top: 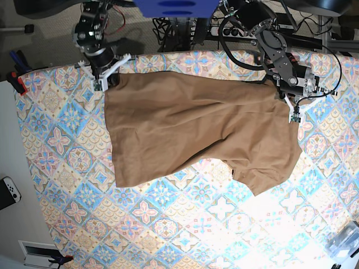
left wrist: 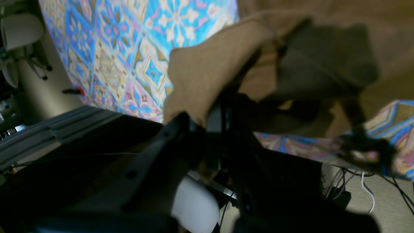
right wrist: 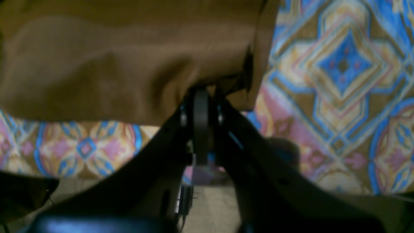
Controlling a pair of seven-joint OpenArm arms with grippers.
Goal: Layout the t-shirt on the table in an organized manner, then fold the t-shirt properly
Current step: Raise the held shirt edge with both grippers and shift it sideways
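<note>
The tan-brown t-shirt (top: 185, 123) lies spread across the far half of the patterned table (top: 168, 224), with a sleeve pointing toward the near right. In the base view, my right gripper (top: 110, 80) is shut on the shirt's far-left corner. My left gripper (top: 282, 94) is shut on its far-right edge. In the right wrist view the jaws (right wrist: 202, 94) pinch a fold of the t-shirt (right wrist: 97, 64) well above the tablecloth. In the left wrist view the gripper (left wrist: 226, 97) holds a raised flap of the t-shirt (left wrist: 207, 61) near the table's edge.
Cables and power strips (top: 235, 28) run behind the table's far edge. A red clamp (top: 17, 84) grips the table's left edge. A white and black controller (top: 8, 190) lies on the white surface at the left. A clear plastic object (top: 345, 241) sits at the near-right corner.
</note>
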